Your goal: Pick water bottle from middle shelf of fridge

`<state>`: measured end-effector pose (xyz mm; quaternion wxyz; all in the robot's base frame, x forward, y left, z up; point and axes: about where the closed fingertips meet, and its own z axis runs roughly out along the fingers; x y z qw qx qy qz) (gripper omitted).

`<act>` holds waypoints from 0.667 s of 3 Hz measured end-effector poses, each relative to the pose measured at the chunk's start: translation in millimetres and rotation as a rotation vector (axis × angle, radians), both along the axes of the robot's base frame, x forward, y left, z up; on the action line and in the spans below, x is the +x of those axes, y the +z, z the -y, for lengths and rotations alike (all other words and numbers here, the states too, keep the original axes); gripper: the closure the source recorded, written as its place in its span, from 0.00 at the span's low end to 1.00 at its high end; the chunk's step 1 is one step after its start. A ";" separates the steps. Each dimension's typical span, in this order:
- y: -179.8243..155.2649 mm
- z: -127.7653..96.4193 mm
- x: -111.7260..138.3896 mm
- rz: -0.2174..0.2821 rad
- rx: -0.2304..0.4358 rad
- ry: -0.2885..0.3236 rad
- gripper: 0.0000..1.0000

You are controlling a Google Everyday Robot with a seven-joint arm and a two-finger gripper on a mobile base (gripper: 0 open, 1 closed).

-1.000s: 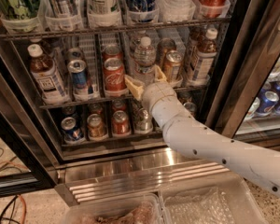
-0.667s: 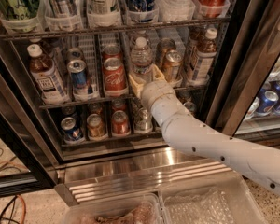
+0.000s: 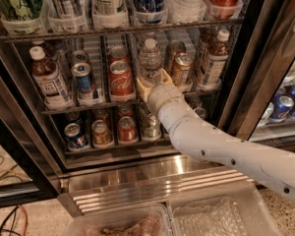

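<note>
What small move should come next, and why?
Likely secure the grasp on the water bottle: the gripper sits at its base on the middle shelf, with a red cola can and a brown can close beside, so no sideways shift seems safe.

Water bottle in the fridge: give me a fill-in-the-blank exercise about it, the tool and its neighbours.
1. The water bottle stands on the ___ shelf of the fridge.
2. Its cap is ___.
3. The can right beside it, on the camera's left, is ___.
4. The tool, at the end of the white arm, sits at the foot of the ___ bottle.
Missing words: middle; white; red; water.
</note>
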<state>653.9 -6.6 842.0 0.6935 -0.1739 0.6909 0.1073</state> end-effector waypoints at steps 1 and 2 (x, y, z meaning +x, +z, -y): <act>-0.9 0.5 0.0 -0.018 -0.003 -0.004 1.00; -0.8 -0.5 -1.6 -0.032 -0.004 -0.011 1.00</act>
